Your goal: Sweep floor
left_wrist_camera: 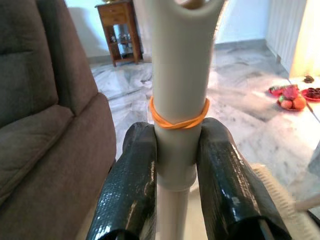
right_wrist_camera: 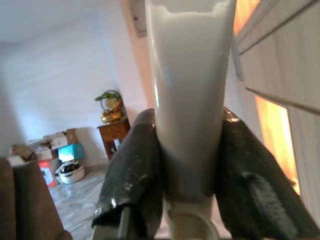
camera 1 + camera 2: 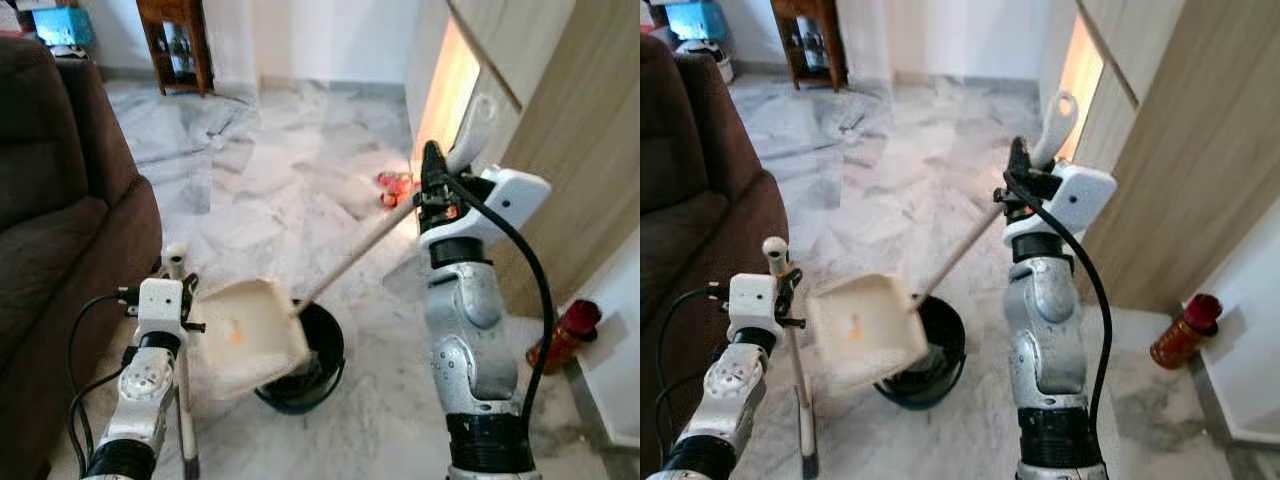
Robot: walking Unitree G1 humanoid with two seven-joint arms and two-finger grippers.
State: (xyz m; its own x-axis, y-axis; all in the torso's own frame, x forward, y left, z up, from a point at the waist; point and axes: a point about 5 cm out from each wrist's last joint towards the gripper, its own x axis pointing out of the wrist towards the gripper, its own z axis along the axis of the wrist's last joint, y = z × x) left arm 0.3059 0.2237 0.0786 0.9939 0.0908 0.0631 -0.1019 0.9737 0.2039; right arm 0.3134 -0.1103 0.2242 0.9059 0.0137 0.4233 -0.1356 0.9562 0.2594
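Over black bin (image 3: 305, 365): dustpan (image 3: 250, 335), seemingly tilted | right hand (image 3: 432, 190) grips its handle | left hand (image 3: 780, 290) grips broom (image 3: 795, 370)

Left gripper (image 1: 175, 165): low, forearm raised, fingers clamped on a grey handle. Right gripper (image 2: 187, 165): raised high, clamped on a white handle.

We observe a cream dustpan (image 3: 252, 335) with an orange speck inside, above a black bin (image 3: 308, 365). Our black fingers (image 1: 131, 190) grip a grey broom handle (image 1: 177, 100) ringed by an orange rubber band (image 1: 176, 121). The floor (image 3: 290, 190) is white marble with grey veining; the sofa (image 3: 55, 220) is dark brown
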